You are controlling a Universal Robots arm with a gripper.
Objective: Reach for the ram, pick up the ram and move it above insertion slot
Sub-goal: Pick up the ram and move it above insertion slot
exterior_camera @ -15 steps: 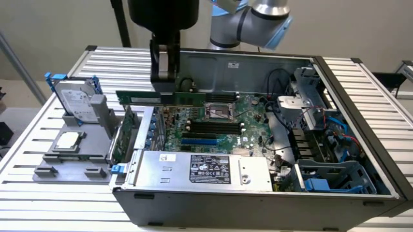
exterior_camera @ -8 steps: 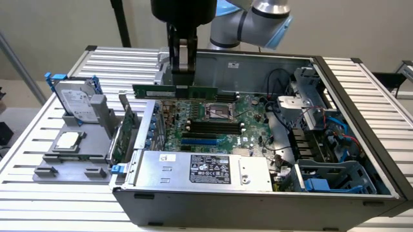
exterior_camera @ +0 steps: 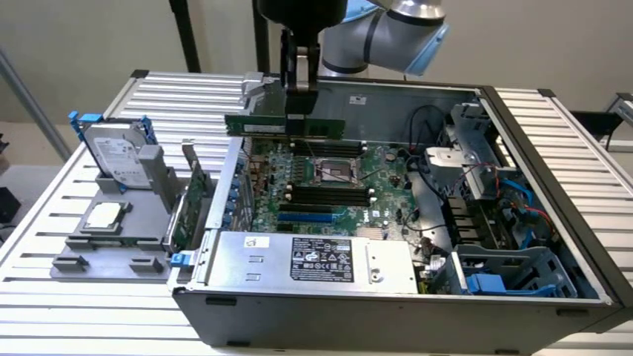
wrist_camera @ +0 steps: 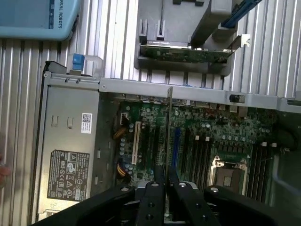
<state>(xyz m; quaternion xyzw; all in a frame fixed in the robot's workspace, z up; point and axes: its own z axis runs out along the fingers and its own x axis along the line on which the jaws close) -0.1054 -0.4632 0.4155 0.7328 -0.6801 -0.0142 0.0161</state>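
Note:
My gripper (exterior_camera: pixel 299 110) is shut on the ram (exterior_camera: pixel 257 124), a long thin green board with dark chips. The stick hangs level in the air over the far part of the motherboard (exterior_camera: pixel 296 189) inside the open computer case (exterior_camera: pixel 554 185). In the wrist view the ram (wrist_camera: pixel 169 127) shows edge-on as a thin line running out from between my dark fingers (wrist_camera: pixel 154 193), above the board. Black memory slots (exterior_camera: pixel 327 194) lie beside the processor socket (exterior_camera: pixel 333 169); in the wrist view the memory slots (wrist_camera: pixel 200 155) run parallel to the stick, a little to one side.
A grey fixture (exterior_camera: pixel 109 245) on the exterior view's left carries a hard drive (exterior_camera: pixel 111 152), a processor chip (exterior_camera: pixel 104 215) and an upright expansion card (exterior_camera: pixel 195 194). The power supply (exterior_camera: pixel 316 259) fills the case's near side. Cables and a drive cage (exterior_camera: pixel 485 193) crowd the exterior view's right.

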